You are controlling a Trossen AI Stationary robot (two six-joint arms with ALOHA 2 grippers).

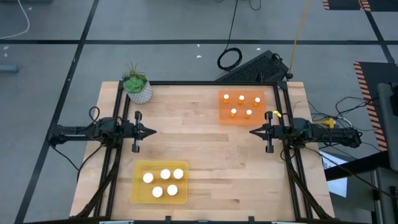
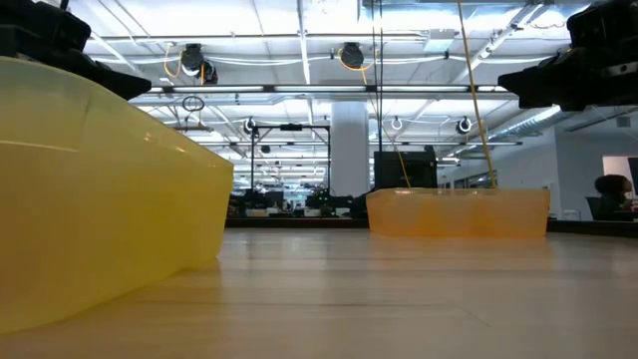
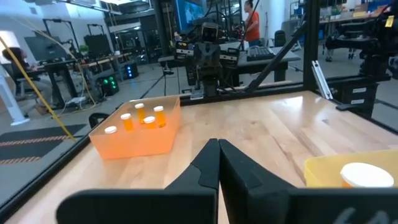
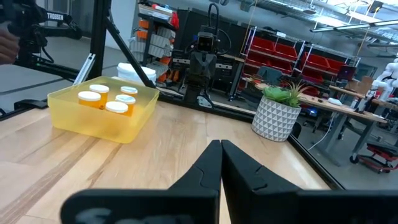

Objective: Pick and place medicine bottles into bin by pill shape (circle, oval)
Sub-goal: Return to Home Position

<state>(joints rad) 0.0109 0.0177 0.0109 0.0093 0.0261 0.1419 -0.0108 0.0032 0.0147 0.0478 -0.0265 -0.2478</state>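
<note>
My left gripper [image 3: 218,163] and right gripper [image 4: 221,163] both sit pinched closed and empty, parked at nine and three o'clock. By my judgement the sorting is finished: no orange pill bottles remain on the bare wooden table [image 1: 205,149]. The flat translucent yellow plastic tray [image 1: 138,186] at seven o'clock holds five wide-capped bottles [image 1: 165,175], and the translucent orange tray [image 1: 224,113] at one o'clock holds five narrower ones [image 1: 241,99].

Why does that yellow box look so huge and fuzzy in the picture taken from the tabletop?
Low view: the yellow tray sits right by the lens, so it looms and blurs, with bright ceiling lights behind. High view: it matches the orange tray in size.
</note>
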